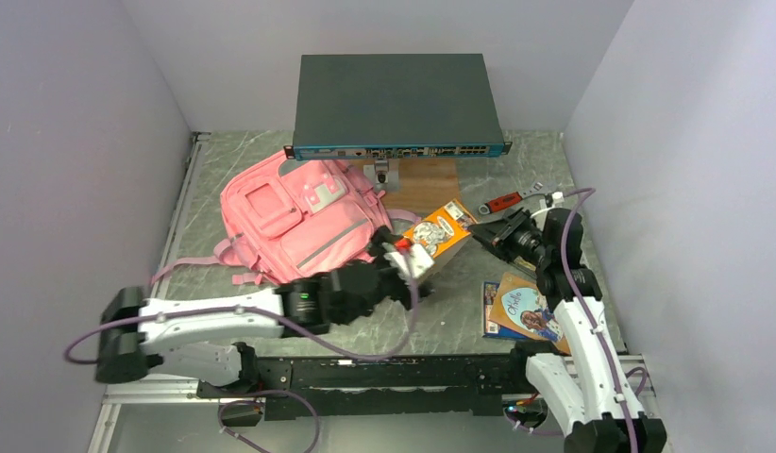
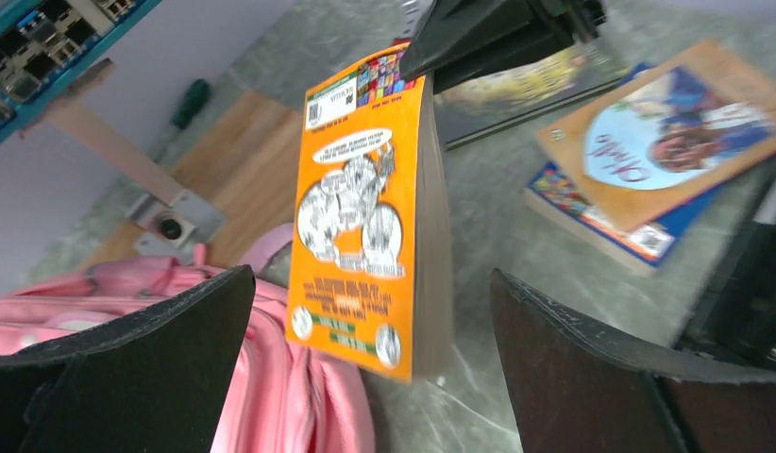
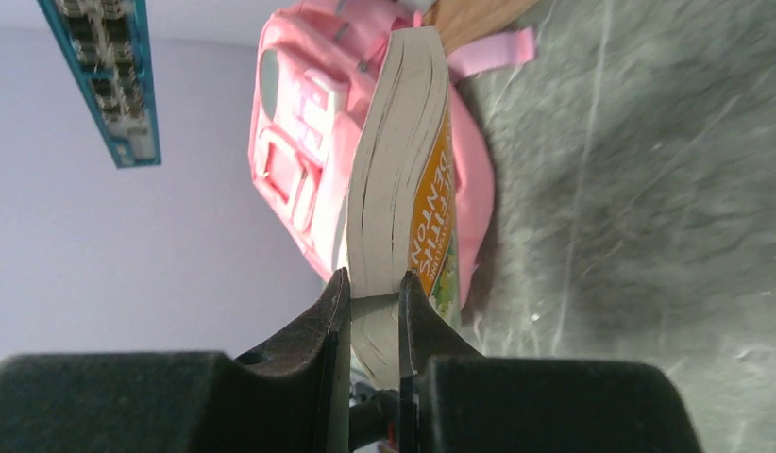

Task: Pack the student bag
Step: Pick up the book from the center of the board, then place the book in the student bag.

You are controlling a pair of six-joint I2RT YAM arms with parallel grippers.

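Observation:
The student bag (image 1: 290, 222), a light-pink backpack, lies flat on the table left of centre, front pockets up. An orange paperback book (image 1: 439, 229) is held off the table just right of it. My right gripper (image 1: 480, 233) is shut on the book's page edge; in the right wrist view the fingers (image 3: 332, 311) pinch the pages of the book (image 3: 394, 160) with the bag (image 3: 295, 142) behind. My left gripper (image 1: 408, 260) stands open at the book's near end. In the left wrist view the book (image 2: 365, 208) hangs between the wide-apart jaws, untouched, with the bag (image 2: 280, 396) below.
A dark network switch (image 1: 398, 104) on a stand overhangs the bag's far side, above a wooden board (image 1: 427, 184). Two books (image 1: 521, 307) lie stacked at the near right. A red-handled tool (image 1: 505, 200) lies at the far right. Walls close in on both sides.

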